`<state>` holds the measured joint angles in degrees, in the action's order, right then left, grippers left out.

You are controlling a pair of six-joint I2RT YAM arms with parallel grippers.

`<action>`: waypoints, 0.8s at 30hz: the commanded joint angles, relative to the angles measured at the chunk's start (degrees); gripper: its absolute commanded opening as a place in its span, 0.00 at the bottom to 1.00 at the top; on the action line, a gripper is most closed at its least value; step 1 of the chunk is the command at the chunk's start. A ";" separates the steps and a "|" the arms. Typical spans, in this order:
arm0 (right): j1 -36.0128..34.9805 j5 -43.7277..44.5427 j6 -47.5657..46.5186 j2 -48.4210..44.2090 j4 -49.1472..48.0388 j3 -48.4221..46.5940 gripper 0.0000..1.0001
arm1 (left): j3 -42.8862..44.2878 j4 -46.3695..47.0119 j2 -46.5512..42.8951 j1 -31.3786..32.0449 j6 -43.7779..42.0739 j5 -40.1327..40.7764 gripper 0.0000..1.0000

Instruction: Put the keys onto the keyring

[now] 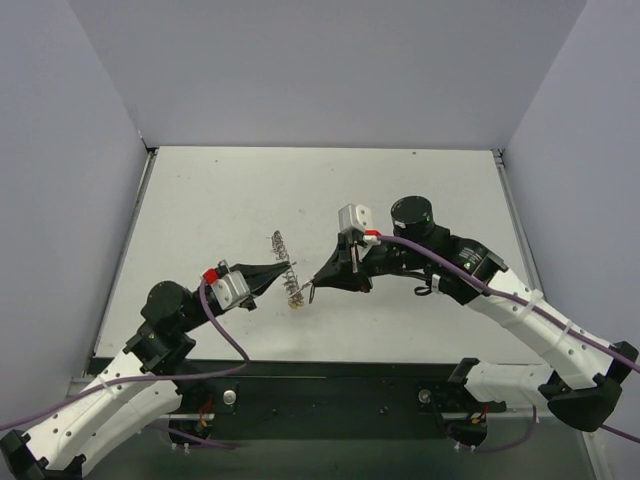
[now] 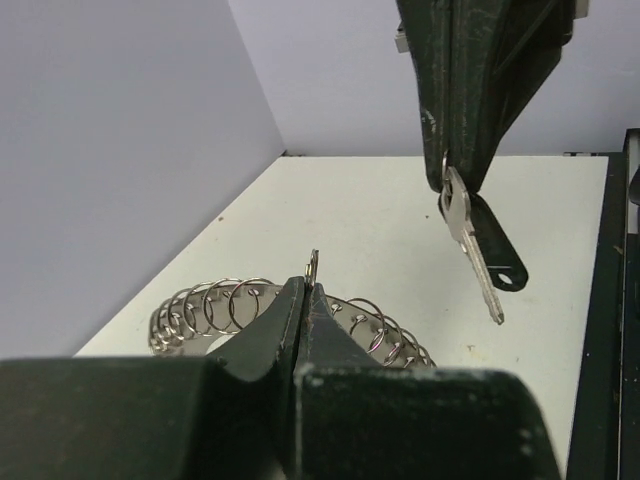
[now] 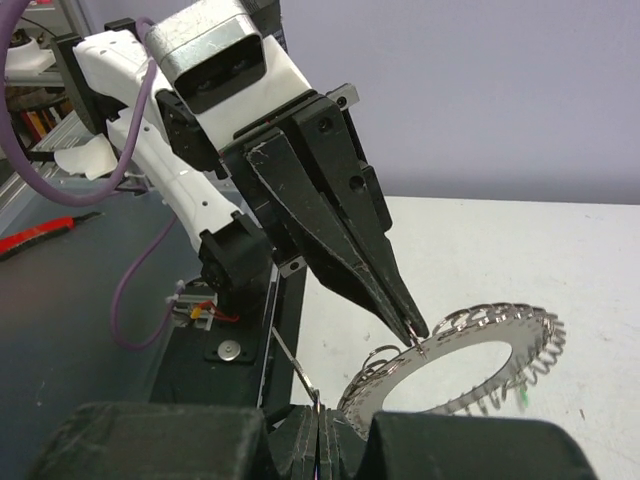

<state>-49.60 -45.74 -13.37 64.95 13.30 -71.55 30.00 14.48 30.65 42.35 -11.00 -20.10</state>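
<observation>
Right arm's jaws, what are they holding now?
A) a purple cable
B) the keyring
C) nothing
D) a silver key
D: in the left wrist view a silver key hangs blade-down from the right arm's jaws, which are shut on its head. The keyring is pinched by the left arm's jaws instead.

The keyring (image 2: pixel 215 305) is a flat metal ring with small wire loops; the key (image 2: pixel 468 240) is smooth, bright metal; the table (image 1: pixel 220 200) is matt white.
</observation>
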 commanded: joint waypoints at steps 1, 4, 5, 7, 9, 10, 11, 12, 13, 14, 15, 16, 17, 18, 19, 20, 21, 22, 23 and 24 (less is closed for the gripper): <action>-0.14 -2.16 -3.94 1.93 1.99 -3.07 0.00 | 3.93 2.92 -0.33 0.10 -2.00 -6.61 0.00; -0.14 -1.90 -5.17 2.99 3.66 -4.03 0.00 | 4.46 2.31 0.37 0.10 -1.74 -10.22 0.00; -0.05 -1.12 -6.48 3.25 5.58 -4.47 0.00 | 4.63 2.22 0.28 0.10 -1.65 -10.66 0.00; -0.05 0.29 -7.90 3.69 7.17 -5.26 0.00 | 4.54 2.39 -0.07 0.10 -1.91 -11.02 0.00; -0.05 2.31 -8.96 3.61 8.23 -5.36 0.00 | 4.46 2.22 -0.51 0.10 -2.00 -11.10 0.00; 0.12 2.40 -8.96 3.35 8.23 -5.36 0.00 | 4.45 2.13 -0.59 0.10 -2.00 -11.10 0.00; 0.38 2.23 -8.87 3.34 8.15 -5.44 0.00 | 4.45 2.04 -0.68 0.10 -2.00 -11.28 0.00; 0.56 2.23 -8.70 3.34 8.15 -5.53 0.00 | 4.45 1.96 -0.68 0.10 -2.00 -11.98 0.00; 0.56 2.14 -8.52 3.52 8.15 -5.79 0.00 | 4.54 2.04 -0.60 0.10 -1.92 -12.42 0.00; 0.47 1.97 -8.52 3.52 8.06 -5.88 0.00 | 4.63 2.04 -0.07 0.10 -1.57 -13.21 0.00; 0.47 1.53 -8.17 3.52 7.88 -5.88 0.00 | 4.72 2.13 0.28 0.02 -1.04 -13.56 0.00; 0.47 1.35 -7.82 3.52 7.53 -5.88 0.00 | 4.98 2.22 0.54 0.02 -0.86 -14.00 0.00; 0.47 1.26 -7.38 3.43 6.66 -5.80 0.00 | 5.07 2.31 1.07 0.10 -0.60 -14.18 0.00; 0.39 1.18 -6.77 3.43 6.22 -5.62 0.00 | 5.07 2.48 1.16 0.10 -0.07 -14.18 0.00; 0.47 1.09 -5.80 3.43 5.69 -5.53 0.00 | 4.98 2.66 1.34 0.02 0.02 -14.09 0.00; 0.47 1.09 -5.19 3.43 4.64 -5.18 0.00 | 5.07 2.66 1.34 0.10 0.11 -13.92 0.00; 0.39 1.09 -4.92 3.52 4.28 -5.09 0.00 | 4.98 2.83 1.42 0.10 0.37 -13.66 0.00; 0.21 1.00 -3.78 3.61 3.84 -4.83 0.00 | 4.98 3.01 1.34 0.10 0.54 -13.39 0.00; 0.21 0.83 -3.43 3.61 2.88 -4.57 0.00 | 4.89 3.18 1.34 0.10 0.72 -12.78 0.00; 0.04 0.82 -3.16 3.69 2.70 -4.48 0.00 | 4.89 3.27 1.34 0.10 0.98 -12.43 0.00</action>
<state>-49.45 -43.29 -18.41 68.79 20.53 -75.22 31.64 13.23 32.60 42.35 -11.31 -33.04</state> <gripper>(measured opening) 0.026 0.024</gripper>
